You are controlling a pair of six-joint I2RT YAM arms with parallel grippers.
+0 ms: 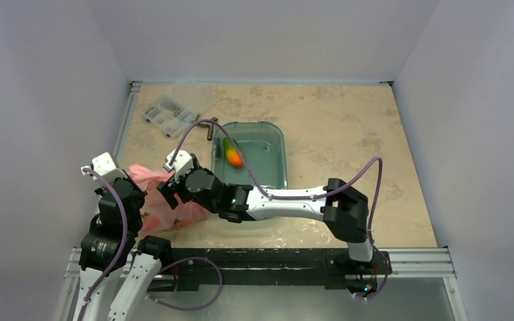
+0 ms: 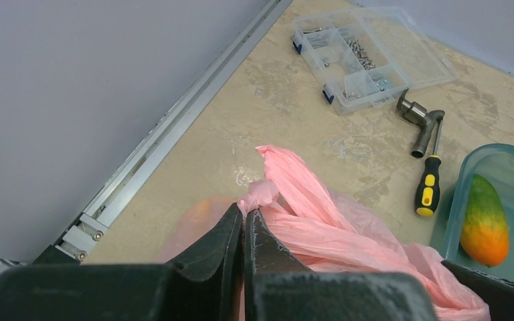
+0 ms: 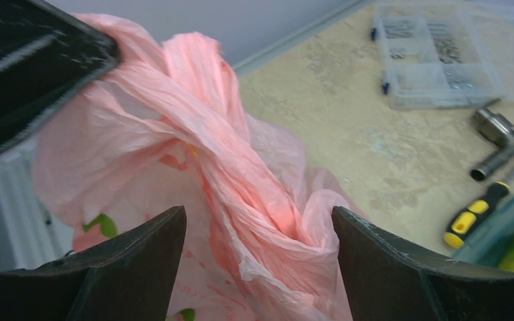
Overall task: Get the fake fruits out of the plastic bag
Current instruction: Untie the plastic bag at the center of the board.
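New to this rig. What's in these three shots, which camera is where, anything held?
Two robot arms, left and right, are bolted at the near edge of a table. The wide picture looks down from above and behind them. The other two come from a camera on each wrist, with that arm's own dark fingers in view. The left gripper is shut on a bunched piece of the pink plastic bag. The right gripper is open, its fingers either side of the bag's twisted top, not gripping. Also on the table: a teal tub holding a mango-like fruit, a clear parts box, a screwdriver and a metal elbow fitting. The bag's contents are hard to make out.
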